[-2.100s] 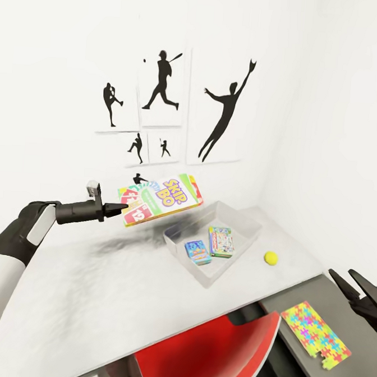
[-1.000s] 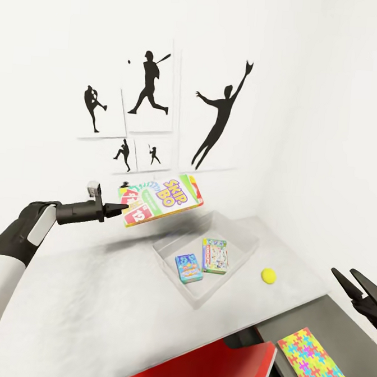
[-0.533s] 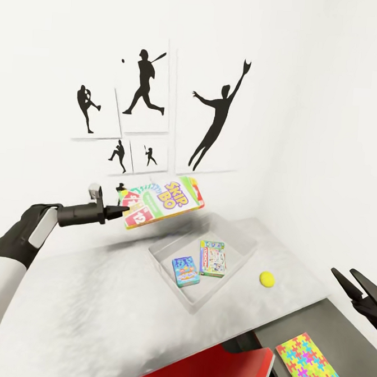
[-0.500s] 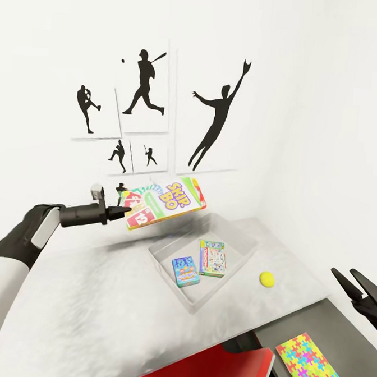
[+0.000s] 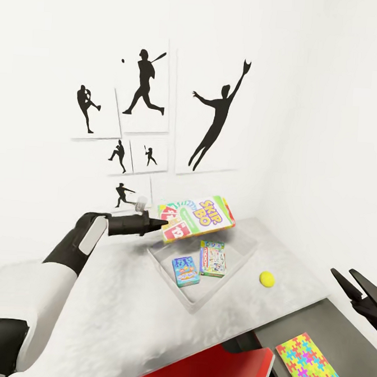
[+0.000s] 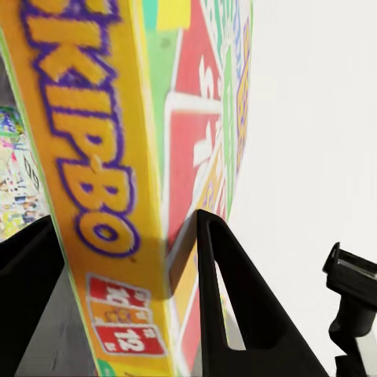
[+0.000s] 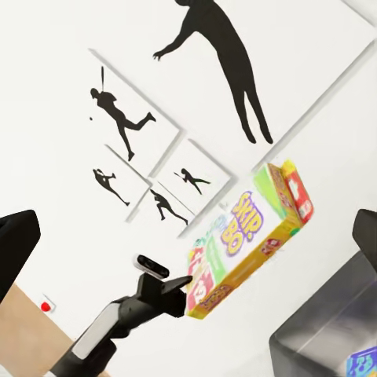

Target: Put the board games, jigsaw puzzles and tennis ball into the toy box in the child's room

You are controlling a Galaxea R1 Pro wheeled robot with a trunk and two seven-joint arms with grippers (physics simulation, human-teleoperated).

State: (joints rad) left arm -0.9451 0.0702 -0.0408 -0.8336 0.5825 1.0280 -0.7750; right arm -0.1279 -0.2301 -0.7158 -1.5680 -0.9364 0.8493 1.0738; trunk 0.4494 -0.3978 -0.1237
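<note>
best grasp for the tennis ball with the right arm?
Come straight down on the ball with the right gripper, fingers closing across its middle. It is round, so any width serves, and it sits alone on the table beside the toy box, with free space all round. The right gripper is open, probably the nearer one.

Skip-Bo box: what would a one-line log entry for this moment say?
left gripper: shut on Skip-Bo box | box: held above toy box | right gripper: open, idle | tennis ball: on table

White table (image 5: 119, 296) with clear toy box (image 5: 195, 298), tennis ball (image 5: 267, 279); jigsaw puzzle (image 5: 313, 365) on dark surface (image 5: 336, 325)
</note>
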